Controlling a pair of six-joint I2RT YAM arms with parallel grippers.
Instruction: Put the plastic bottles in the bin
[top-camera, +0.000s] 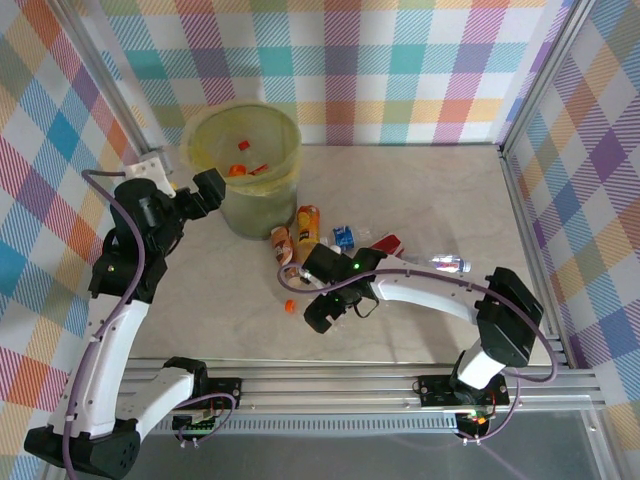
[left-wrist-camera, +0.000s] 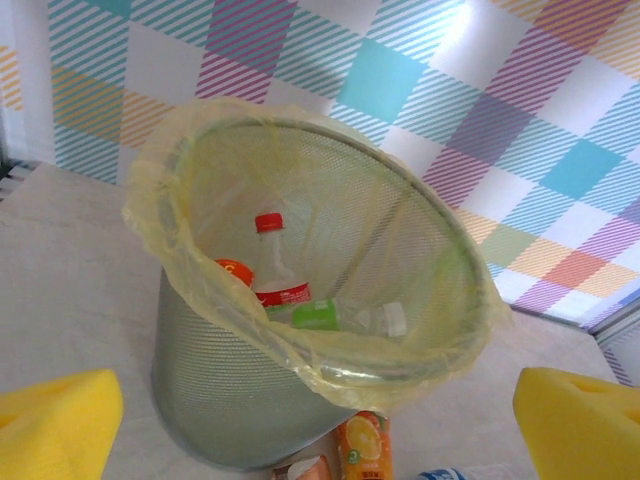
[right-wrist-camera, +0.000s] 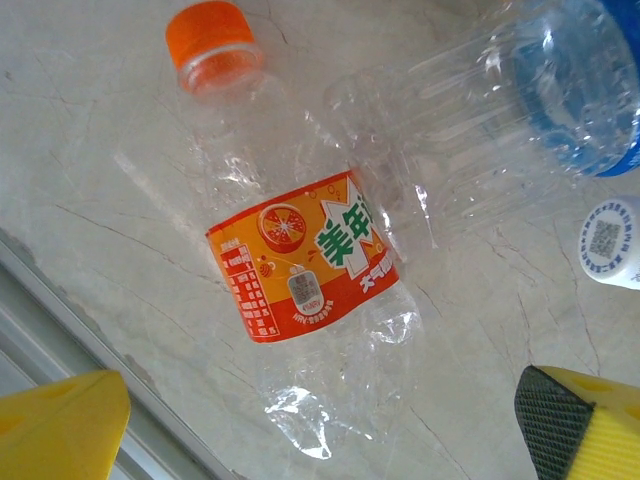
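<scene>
1. Orange-capped, crushed clear bottle (right-wrist-camera: 300, 300) lies on the desk (right-wrist-camera: 90, 150) toward its near edge; its orange-red label (right-wrist-camera: 300, 265) reads "美年".
2. Right pincer (right-wrist-camera: 320, 425) hangs over it, jaws apart.
3. Bin (top-camera: 262, 205) stands near the desk's far-left corner, bottles (left-wrist-camera: 278, 285) inside; left pincer (top-camera: 208, 190) beside its rim, jaws apart.

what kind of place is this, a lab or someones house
Probably a robot test cell in a lab, not a home: checked cloth walls hung round a table, an aluminium frame along its edges, and a bin with crushed bottles staged beside it.
</scene>
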